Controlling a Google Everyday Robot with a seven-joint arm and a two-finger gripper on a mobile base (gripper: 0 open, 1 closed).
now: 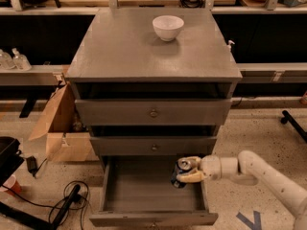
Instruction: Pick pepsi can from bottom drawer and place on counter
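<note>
Gripper [186,170]: above the bottom drawer [144,188], close to the rear right corner. Mounted on a white arm [268,176] reaching over the drawer's right wall from the right side of the view. Fingers [194,178] pinching the pepsi can [177,180], one cream-coloured finger above it and one below it as seen by the camera.

Pepsi can: clamped in the claw and tilted. Silver top turned up and toward the rear edge, dark blue body pointing toward the front edge. Contact between can and drawer floor: none.

Bottom drawer: pulled out toward the camera, front panel along the lower edge of the view, grey floor exposed left of the can.

Middle drawer [153,146] and top drawer [153,112]: pulled partly open, one small round knob at the centre of each front.

Counter [124,47]: flat grey top of the cabinet, carrying a white bowl [168,27], upright, near the rear edge and slightly right of centre.

Floor left of the cabinet: open cardboard box [60,128] just beside the left side, and black cables [62,200] near the front left corner.
</note>
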